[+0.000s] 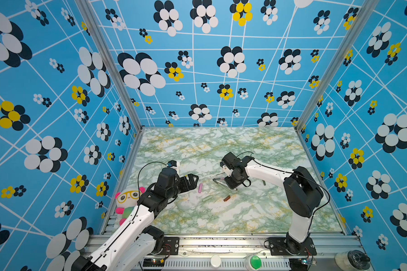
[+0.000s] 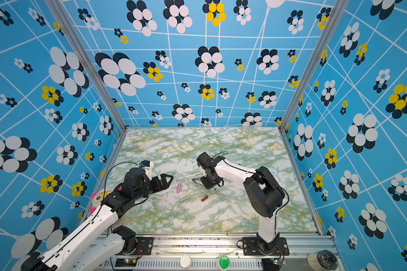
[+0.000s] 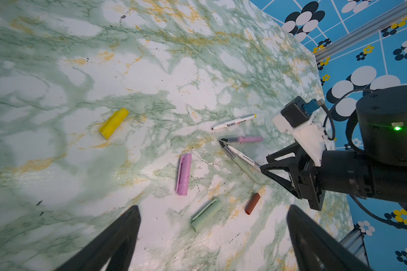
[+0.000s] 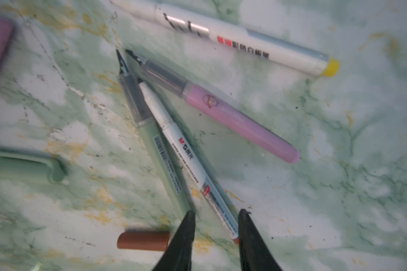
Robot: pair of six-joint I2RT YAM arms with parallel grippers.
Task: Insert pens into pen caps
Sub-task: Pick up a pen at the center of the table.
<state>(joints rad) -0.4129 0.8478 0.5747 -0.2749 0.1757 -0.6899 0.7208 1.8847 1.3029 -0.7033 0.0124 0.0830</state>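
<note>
Several uncapped pens lie fanned together: a white one with a yellow end [image 4: 244, 40], a pink one [image 4: 233, 119], a pale green one [image 4: 165, 164] and a white one with a brown end [image 4: 186, 150]. My right gripper [image 4: 217, 212] is low over the table. Its jaws straddle the brown-ended pen's rear, with a gap still showing. The brown cap [image 4: 142, 241] lies beside it. My left gripper [image 3: 213, 211] hovers wide open and empty near the pink cap. The pale green cap and yellow cap [image 3: 114, 123] lie on the table too.
A plush toy [image 1: 127, 199] sits at the table's left edge behind my left arm. A short dark green piece [image 1: 264, 182] lies past the right arm. Patterned walls close in three sides. Small containers [image 1: 255, 261] stand on the front rail.
</note>
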